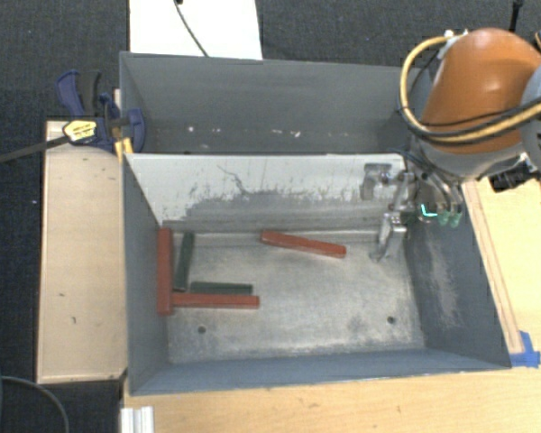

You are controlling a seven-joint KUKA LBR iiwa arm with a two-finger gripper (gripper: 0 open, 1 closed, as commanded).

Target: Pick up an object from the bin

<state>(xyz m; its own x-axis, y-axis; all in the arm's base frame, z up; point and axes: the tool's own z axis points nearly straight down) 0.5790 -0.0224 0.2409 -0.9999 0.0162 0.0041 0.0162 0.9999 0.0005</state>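
My gripper (386, 240) hangs at the right end of the bin, near the back wall, with its tip close above the floor. Nothing shows in its grasp. The nearest thing is a flat red bar (303, 244), lying slightly slanted along the foot of the back wall. Its right end stops a short way left of the gripper, without touching it.
At the left end lie more bars: a red bar (164, 271) and a dark green bar (186, 260) along the left wall, plus a dark green bar (220, 288) and a red bar (216, 302) at right angles to them. The arm's orange cover overhangs the right back corner.
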